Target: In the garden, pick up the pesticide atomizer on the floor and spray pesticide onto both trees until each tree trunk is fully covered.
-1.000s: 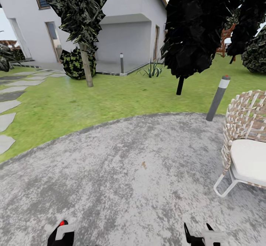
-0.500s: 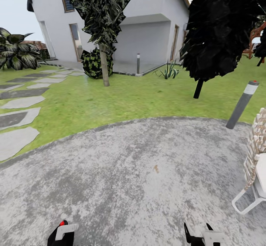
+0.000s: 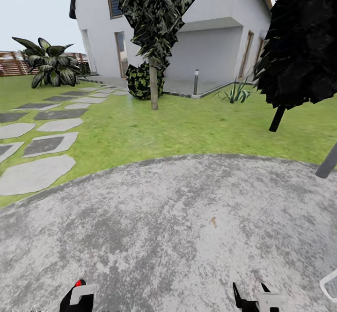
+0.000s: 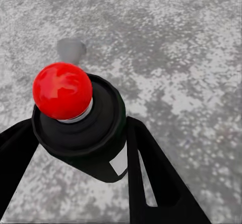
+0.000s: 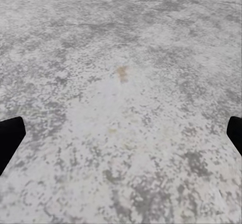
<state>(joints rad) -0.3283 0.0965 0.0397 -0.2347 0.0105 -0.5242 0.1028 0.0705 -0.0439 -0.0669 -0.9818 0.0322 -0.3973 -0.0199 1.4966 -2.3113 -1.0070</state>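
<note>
The left gripper (image 4: 85, 183) is clamped on the pesticide atomizer (image 4: 83, 128), a small black can with a round red top. In the head view it sits at the bottom left (image 3: 78, 295). The right gripper (image 5: 121, 133) has its fingers wide apart over grey paving (image 3: 168, 228). Past the paving is green grass (image 3: 187, 125). Farther off, upper middle, a tree (image 3: 153, 85) stands before the white house (image 3: 220, 45). A dark tree (image 3: 299, 54) is at the upper right.

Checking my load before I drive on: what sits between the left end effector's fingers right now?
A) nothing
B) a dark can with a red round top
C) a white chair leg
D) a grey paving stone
B: in the left wrist view the left end effector has its dark fingers closed against the pesticide atomizer, a black can with a red ball top.
</note>
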